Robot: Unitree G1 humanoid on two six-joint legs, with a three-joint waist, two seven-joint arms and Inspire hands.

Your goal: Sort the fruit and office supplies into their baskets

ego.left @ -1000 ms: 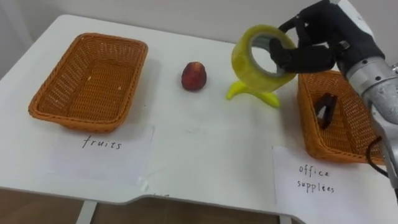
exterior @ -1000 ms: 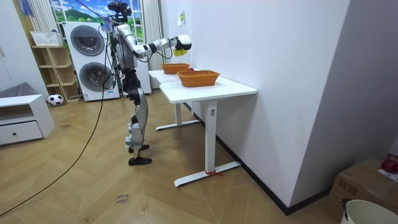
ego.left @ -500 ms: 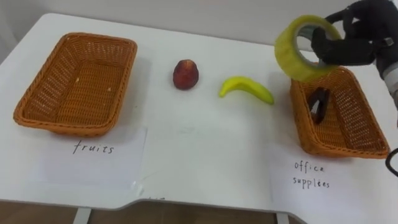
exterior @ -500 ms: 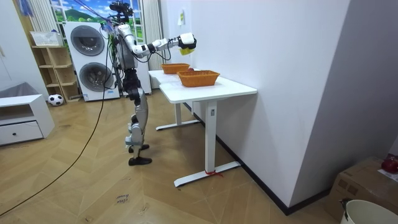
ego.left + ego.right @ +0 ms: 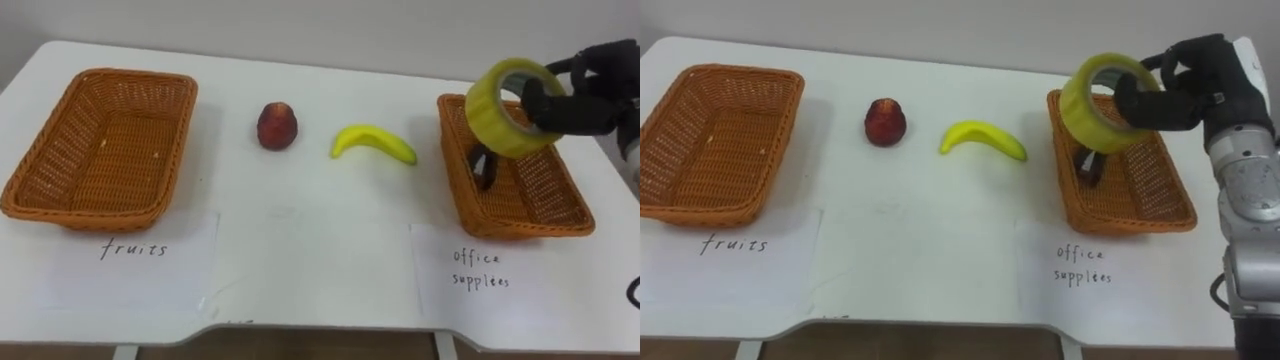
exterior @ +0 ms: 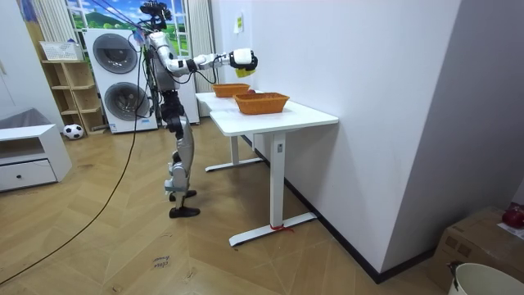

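Nearest the table edge lie two handwritten paper labels, one in front of the left wicker basket and one in front of the right wicker basket. A small black item, too dim for me to name, lies inside the right basket. Between the baskets, out on the bare tabletop, a banana lies just to the right of a red fruit, the two apart from each other. Above the right basket the robot's right hand is clenched on a roll of yellow tape, fingers hooked through its core, with the roll raised in the air over the basket's far left part. Across the room the robot stands upright at the long side of the table with that arm stretched out over it, and two washing machines behind it.
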